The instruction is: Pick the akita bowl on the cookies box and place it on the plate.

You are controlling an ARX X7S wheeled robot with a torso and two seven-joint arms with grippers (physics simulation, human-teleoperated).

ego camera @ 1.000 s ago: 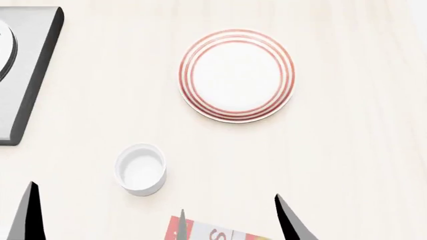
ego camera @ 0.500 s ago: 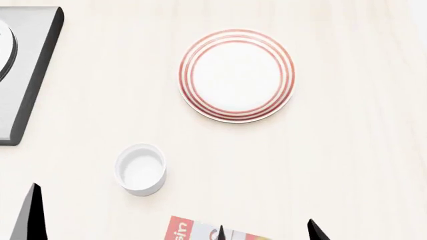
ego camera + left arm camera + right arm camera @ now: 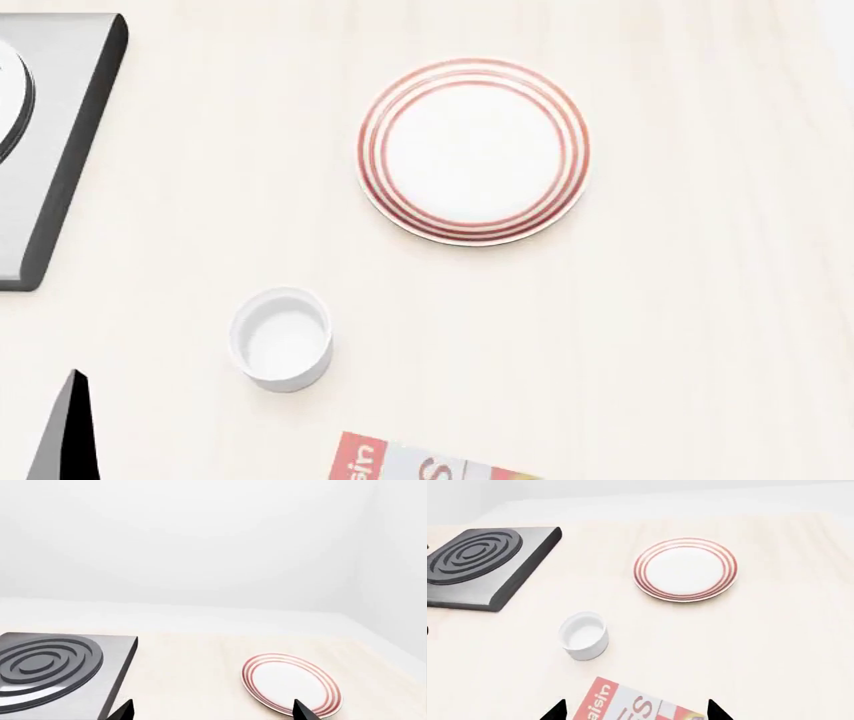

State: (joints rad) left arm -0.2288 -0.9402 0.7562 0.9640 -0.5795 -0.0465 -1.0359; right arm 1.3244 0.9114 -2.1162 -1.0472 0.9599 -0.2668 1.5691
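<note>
The plate (image 3: 473,150) lies bare on the pale table, white with red rings; both wrist views show it too (image 3: 291,685) (image 3: 686,570). Only a corner of the red and white cookies box (image 3: 400,462) pokes in at the head view's lower edge. The akita bowl is out of view. My right gripper (image 3: 637,712) is open, its two dark tips spread either side of the box's near end (image 3: 620,702) and above it; it does not show in the head view. My left gripper (image 3: 213,712) is open over bare table, with one finger (image 3: 64,430) at the lower left.
A small plain white cup (image 3: 282,338) stands left of the box, also in the right wrist view (image 3: 584,635). A dark stove slab (image 3: 54,150) with a coil burner (image 3: 47,665) fills the far left.
The right gripper's fingers have slid down and right, out of the head view's lower edge. The left finger has sunk slightly. Plate, cup and box have not moved.
</note>
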